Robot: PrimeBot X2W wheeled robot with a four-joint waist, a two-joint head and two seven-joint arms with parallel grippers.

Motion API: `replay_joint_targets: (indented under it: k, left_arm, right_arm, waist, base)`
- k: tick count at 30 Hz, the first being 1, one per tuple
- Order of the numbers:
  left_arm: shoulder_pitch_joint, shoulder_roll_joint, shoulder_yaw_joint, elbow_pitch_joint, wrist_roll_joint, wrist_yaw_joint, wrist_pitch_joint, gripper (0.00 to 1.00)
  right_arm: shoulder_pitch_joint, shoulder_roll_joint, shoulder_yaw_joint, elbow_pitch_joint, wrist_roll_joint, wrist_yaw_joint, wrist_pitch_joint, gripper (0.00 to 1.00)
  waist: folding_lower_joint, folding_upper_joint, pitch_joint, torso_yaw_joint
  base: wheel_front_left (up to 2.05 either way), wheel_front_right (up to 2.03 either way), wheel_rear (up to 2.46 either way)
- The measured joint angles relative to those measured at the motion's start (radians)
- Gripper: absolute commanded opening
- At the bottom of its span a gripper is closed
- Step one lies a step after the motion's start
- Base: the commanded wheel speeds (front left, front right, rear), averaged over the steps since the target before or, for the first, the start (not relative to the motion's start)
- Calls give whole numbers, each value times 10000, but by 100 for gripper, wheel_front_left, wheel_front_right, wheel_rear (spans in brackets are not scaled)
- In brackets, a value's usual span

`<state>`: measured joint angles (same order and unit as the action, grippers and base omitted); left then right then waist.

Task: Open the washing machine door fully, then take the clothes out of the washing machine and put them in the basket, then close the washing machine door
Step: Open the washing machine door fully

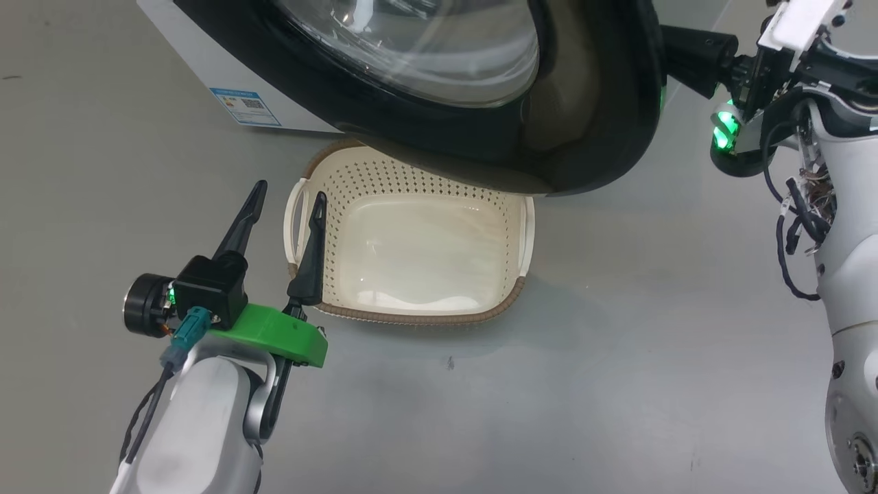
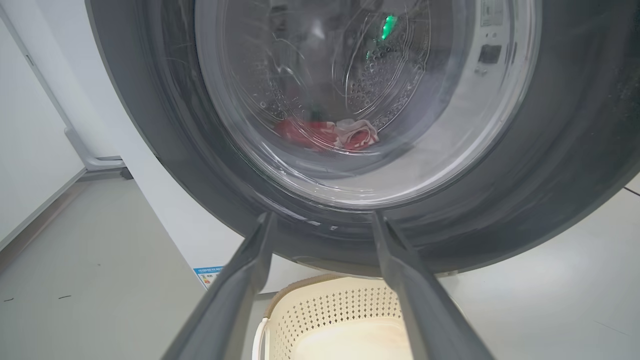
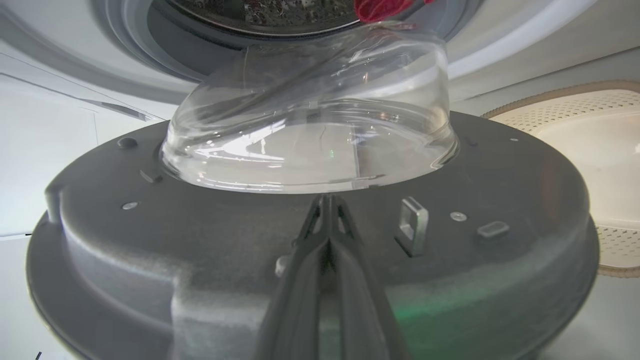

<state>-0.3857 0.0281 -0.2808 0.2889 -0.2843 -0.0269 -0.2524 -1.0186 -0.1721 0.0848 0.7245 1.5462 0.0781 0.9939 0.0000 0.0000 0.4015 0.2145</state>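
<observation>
The washing machine door point(image 1: 583, 137), with its black rim and clear glass bowl, stands partly open over the far edge of the cream basket point(image 1: 411, 254). My left gripper point(image 1: 289, 195) is open beside the basket's left handle and holds nothing. In the left wrist view it point(image 2: 322, 217) points at the door's outer face point(image 2: 550, 175), and red clothes point(image 2: 325, 135) show through the glass inside the drum. My right gripper point(image 3: 327, 200) is shut, its tips against the door's grey inner face point(image 3: 200, 240) just below the glass bowl point(image 3: 310, 125). Red clothes point(image 3: 380, 7) lie in the drum beyond.
The white washing machine point(image 1: 206, 62) with its blue label point(image 1: 245, 106) stands on a grey floor point(image 1: 617, 343). My right arm point(image 1: 823, 206) reaches round the door's right edge. A metal latch hook point(image 3: 412, 225) sticks out of the inner face. The basket point(image 3: 575, 130) lies to the right.
</observation>
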Motion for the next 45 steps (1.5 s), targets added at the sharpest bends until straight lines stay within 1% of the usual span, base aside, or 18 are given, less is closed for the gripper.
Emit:
replay_joint_targets:
  k: [9, 11, 16, 28, 33, 41, 45]
  left_arm:
    - [336, 4, 105, 199, 107, 0, 0, 100]
    - [386, 4, 104, 247, 148, 0, 0, 100]
    - [467, 4, 104, 299, 150, 0, 0, 100]
    - [1047, 10, 165, 504, 148, 0, 2, 100]
    - [1194, 13, 150, 548, 144, 0, 2, 100]
    - [1259, 17, 82, 575, 121, 0, 2, 100]
    - [1350, 19, 8, 583, 115, 0, 2, 100]
  right_arm:
    - [892, 667, 46, -301, 500, 257, 366, 0]
    - [1120, 744, 65, -351, 566, 265, 414, 0]
    - [1642, 798, 134, -424, 738, 339, 537, 0]
    - [2812, 1049, 353, -757, 1143, 364, 579, 0]
    - [3207, 1055, 489, -940, 1260, 431, 566, 0]
    - [3738, 1062, 786, -1208, 1455, 433, 462, 0]
    - [3974, 1058, 1085, -1390, 1893, 433, 387, 0]
  waist:
    - [0, 0, -641, -195]
    - [0, 0, -765, -238]
    - [0, 0, -1073, -307]
    - [0, 0, -1790, -254]
    - [-1, 0, -2004, -119]
    - [0, 0, -2257, 186]
    - [0, 0, -2343, 364]
  base:
    - [0, 0, 0]
    - [0, 0, 0]
    - [0, 0, 0]
    - [0, 0, 0]
    - [0, 0, 0]
    - [0, 0, 0]
    - [0, 0, 0]
